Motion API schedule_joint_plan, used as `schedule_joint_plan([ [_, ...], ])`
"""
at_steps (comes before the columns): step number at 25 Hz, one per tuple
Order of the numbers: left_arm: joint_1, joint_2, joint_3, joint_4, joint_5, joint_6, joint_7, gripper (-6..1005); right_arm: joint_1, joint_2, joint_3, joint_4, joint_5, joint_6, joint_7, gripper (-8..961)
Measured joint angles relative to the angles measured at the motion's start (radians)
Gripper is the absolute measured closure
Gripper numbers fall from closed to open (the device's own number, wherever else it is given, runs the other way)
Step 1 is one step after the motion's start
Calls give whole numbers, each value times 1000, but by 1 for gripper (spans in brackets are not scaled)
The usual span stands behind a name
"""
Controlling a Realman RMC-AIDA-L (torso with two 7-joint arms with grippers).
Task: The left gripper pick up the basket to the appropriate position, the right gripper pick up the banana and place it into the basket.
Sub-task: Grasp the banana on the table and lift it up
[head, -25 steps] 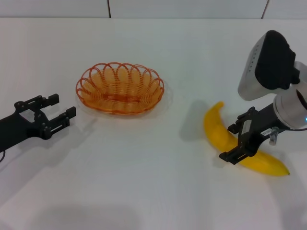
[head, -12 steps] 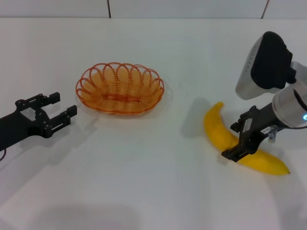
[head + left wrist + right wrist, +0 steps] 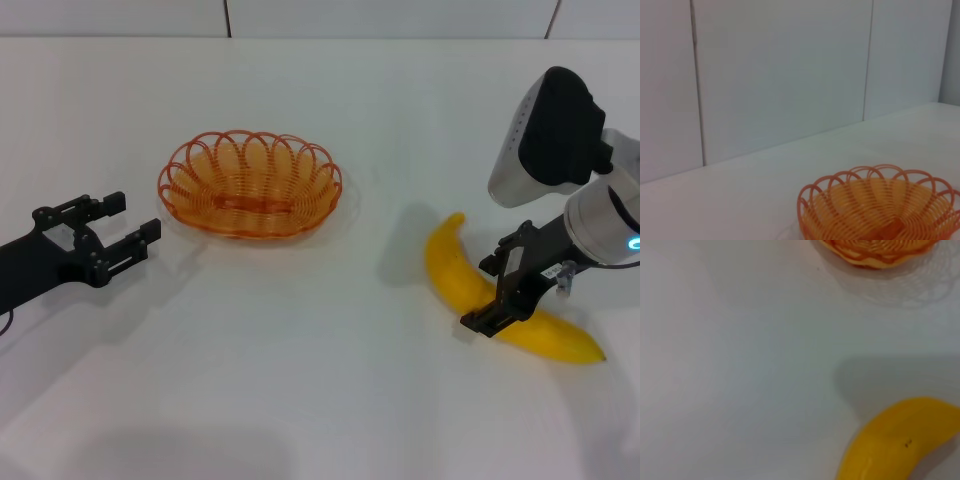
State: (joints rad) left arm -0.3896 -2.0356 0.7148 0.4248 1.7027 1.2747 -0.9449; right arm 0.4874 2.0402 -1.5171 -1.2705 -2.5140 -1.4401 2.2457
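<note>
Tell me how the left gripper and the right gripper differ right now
The left gripper hangs open in free space short of the basket, touching nothing; the right gripper straddles the middle of the banana. The left gripper reaches in low and nearly level with the table; the right gripper points steeply down from its silver-white wrist. The left gripper is plain black; the right gripper carries a white sticker. Both are black two-fingered claws.

- Bare white bench [image 3: 300, 340] lies between the shallow orange looped-wire basket [image 3: 250, 184] and the smooth yellow curved banana [image 3: 500, 295].
- The black left end effector [image 3: 115, 230], fingers apart, faces the basket across a bare gap.
</note>
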Motion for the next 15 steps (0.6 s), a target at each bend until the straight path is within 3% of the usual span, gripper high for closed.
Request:
schedule_joint_plan([
  [14, -2, -2, 0, 0, 0, 0, 0, 383, 5, 0, 5, 12, 11, 15, -7, 150],
  [15, -2, -2, 0, 0, 0, 0, 0, 383, 5, 0, 5, 12, 11, 15, -9, 200],
])
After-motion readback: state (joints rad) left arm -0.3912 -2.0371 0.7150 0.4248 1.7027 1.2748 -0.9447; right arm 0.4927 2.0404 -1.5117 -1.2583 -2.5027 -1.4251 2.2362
